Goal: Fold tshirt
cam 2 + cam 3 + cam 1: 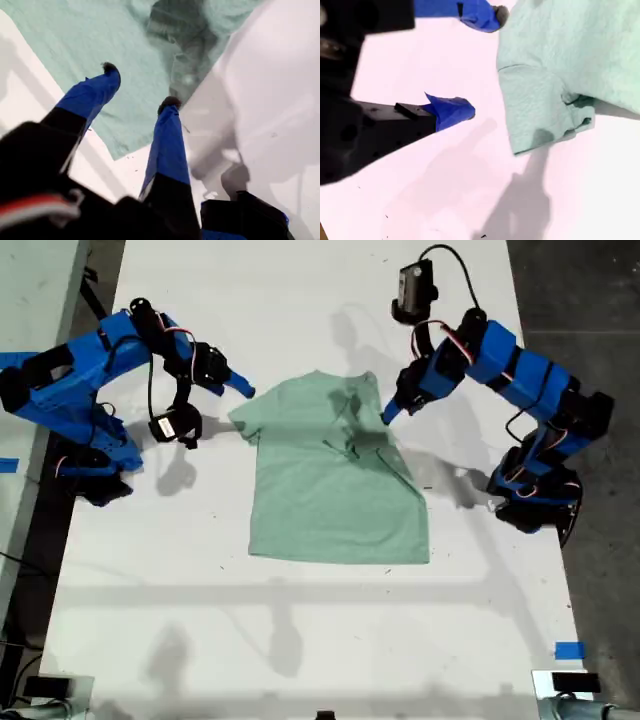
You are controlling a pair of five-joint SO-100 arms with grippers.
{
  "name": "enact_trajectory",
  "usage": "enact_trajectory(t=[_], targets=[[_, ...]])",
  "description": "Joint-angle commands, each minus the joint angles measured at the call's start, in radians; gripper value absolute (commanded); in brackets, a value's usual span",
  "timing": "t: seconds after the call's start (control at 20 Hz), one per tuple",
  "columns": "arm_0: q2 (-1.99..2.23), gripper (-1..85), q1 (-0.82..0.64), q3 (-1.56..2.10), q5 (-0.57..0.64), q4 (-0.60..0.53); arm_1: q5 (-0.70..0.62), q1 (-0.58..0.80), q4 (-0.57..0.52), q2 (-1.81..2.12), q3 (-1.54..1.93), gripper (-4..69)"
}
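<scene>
The tshirt (pixel 335 480) lies in the middle of the white table (pixel 300 640). It's pale green and wrinkly. One sleeve sticks out toward the exterior view's left. The side at the exterior view's right is folded in over the body, w/ a bumpy crease there.

My first gripper (pixel 392 410) is at the shirt's far edge, on the exterior view's right. Its jaws are partly open w/ nothing between them. In the first wrist view my first gripper (pixel 140 85) is over the cloth: one fingertip (pixel 109 67) is over the green cloth and the other is at the cloth's edge. Can't tell if the tips touch the shirt.

My second gripper (pixel 243 390) is on the exterior view's left, just beside the sleeve. In the second wrist view my second gripper (pixel 482 62) is open wide, holding nothing. Its far fingertip (pixel 497 15) is right at the cloth's edge, and the sleeve (pixel 540 110) lies just beyond the tips.

Blue tape (pixel 568 650) sits on the table's near edge at the exterior view's right.
</scene>
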Motion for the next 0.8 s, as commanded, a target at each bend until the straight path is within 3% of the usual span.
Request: enact_trajectory(t=[0.0, 0.35, 0.65, 0.7, 0.75], targets=[[-0.060, 25.0, -0.040, 0.037, 0.021, -0.114, 0.020, -0.023, -0.021, 0.104, 0.026, 19.5], [-0.419, 23.7, -0.086, 0.101, 0.052, -0.356, 0.041, -0.046, -0.048, 0.195, 0.138, 19.1], [-0.532, 12.0, -0.137, 0.023, 0.103, -0.342, 0.054, -0.049, -0.084, 0.304, 0.262, 19.2], [-0.552, 2.9, -0.146, 0.015, 0.120, -0.344, 0.055, -0.049, -0.089, 0.318, 0.282, 19.3], [-0.578, 0.1, -0.147, -0.005, 0.129, -0.331, 0.057, -0.046, -0.094, 0.333, 0.305, 19.3]])
